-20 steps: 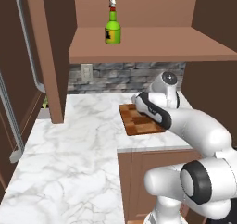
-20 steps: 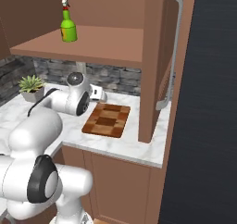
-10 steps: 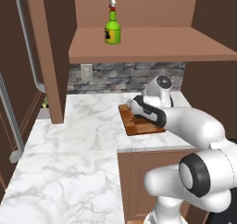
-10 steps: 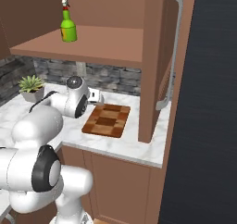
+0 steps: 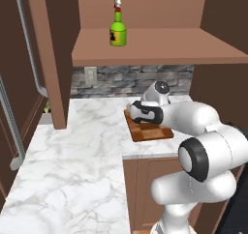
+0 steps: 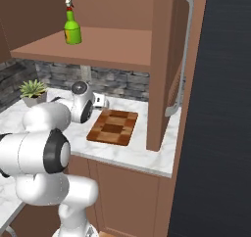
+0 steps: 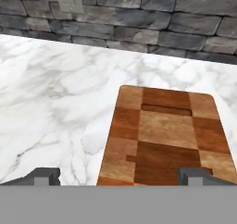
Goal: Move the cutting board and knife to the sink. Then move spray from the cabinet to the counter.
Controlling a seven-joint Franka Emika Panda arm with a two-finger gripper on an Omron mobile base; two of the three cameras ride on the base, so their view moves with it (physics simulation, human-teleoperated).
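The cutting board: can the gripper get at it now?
Probably yes. The open gripper hangs just over the near end of the cutting board, and nothing lies between them.

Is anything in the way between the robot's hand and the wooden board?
Nothing visible is. The open gripper hangs just over the near end of the cutting board, which lies bare on the counter.

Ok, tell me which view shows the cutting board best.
The right base view: the cutting board lies whole and unblocked on the counter. In the hand view its near edge is cut off at the bottom. In the left base view the arm covers much of it.
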